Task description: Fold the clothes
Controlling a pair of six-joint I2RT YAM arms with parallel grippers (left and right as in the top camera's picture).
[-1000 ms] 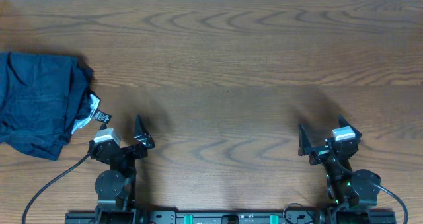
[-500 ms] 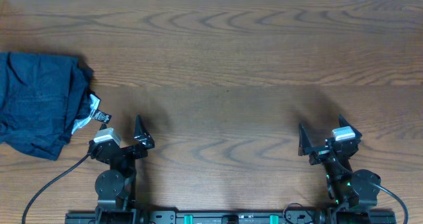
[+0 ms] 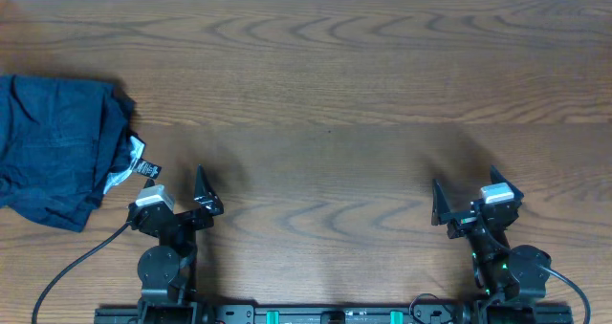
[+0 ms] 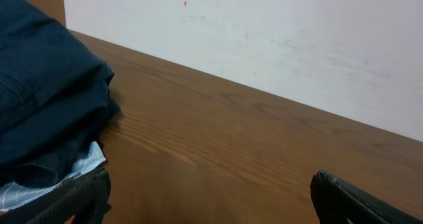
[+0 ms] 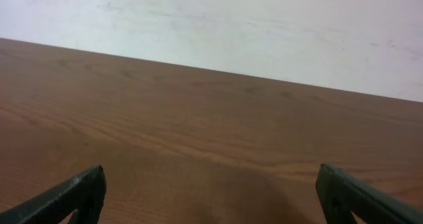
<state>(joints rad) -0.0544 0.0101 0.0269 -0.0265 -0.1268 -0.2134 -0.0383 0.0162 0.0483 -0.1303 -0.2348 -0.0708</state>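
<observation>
A heap of dark navy clothes [image 3: 55,147] lies bunched at the table's left edge, with small white and black tags [image 3: 136,166] sticking out at its lower right. In the left wrist view the same clothes [image 4: 39,98] fill the left side, a pale lining showing underneath. My left gripper [image 3: 177,192] hovers near the front edge, just right of the tags, open and empty [image 4: 208,197]. Far to the right my right gripper [image 3: 466,192] also stands open with nothing between its fingers [image 5: 211,194], well away from the cloth.
The brown wooden table [image 3: 325,104] stretches between and beyond both arms. A white wall [image 5: 218,26] bounds its far edge. Cables run from both wrists at the front edge.
</observation>
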